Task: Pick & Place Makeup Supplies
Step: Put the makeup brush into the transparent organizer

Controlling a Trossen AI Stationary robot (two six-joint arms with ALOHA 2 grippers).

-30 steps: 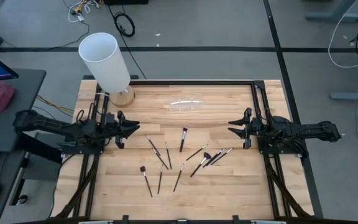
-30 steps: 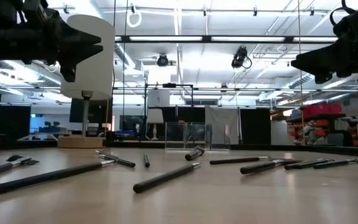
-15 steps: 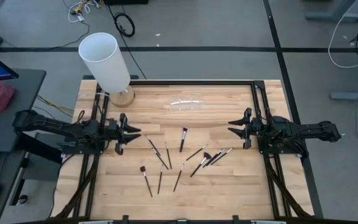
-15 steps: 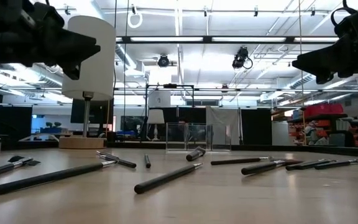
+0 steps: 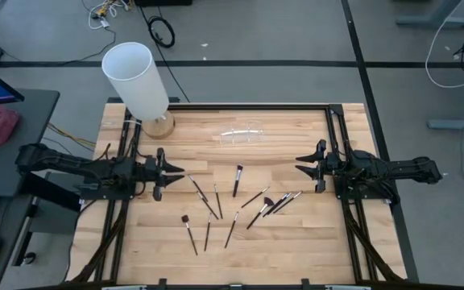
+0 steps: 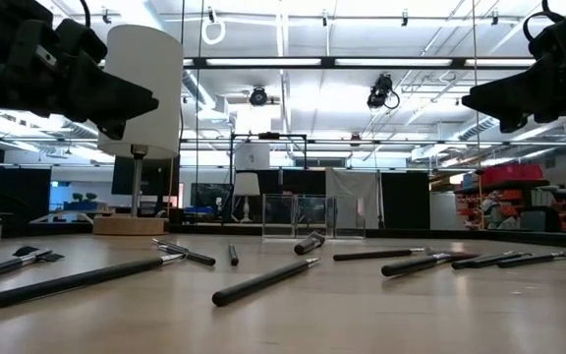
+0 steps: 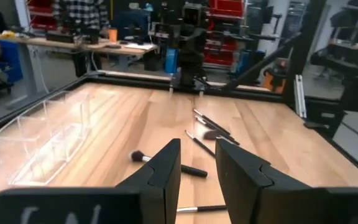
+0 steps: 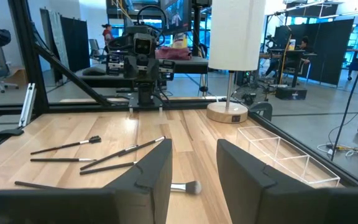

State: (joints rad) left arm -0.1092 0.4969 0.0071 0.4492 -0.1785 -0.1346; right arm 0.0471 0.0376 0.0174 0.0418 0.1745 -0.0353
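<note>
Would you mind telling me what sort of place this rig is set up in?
Probably a robotics lab or workshop: red storage racks, a workbench with a person behind it, and ceiling-mounted cameras above the wooden table.

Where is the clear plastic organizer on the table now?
In the high view, the clear organizer lies near the table's far edge, right of the white cylinder, beyond the brushes.

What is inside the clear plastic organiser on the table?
Nothing shows inside the clear organiser: its compartments look empty in the wrist views. The makeup brushes all lie loose on the table, apart from it. Its far end is partly hidden by glare.
</note>
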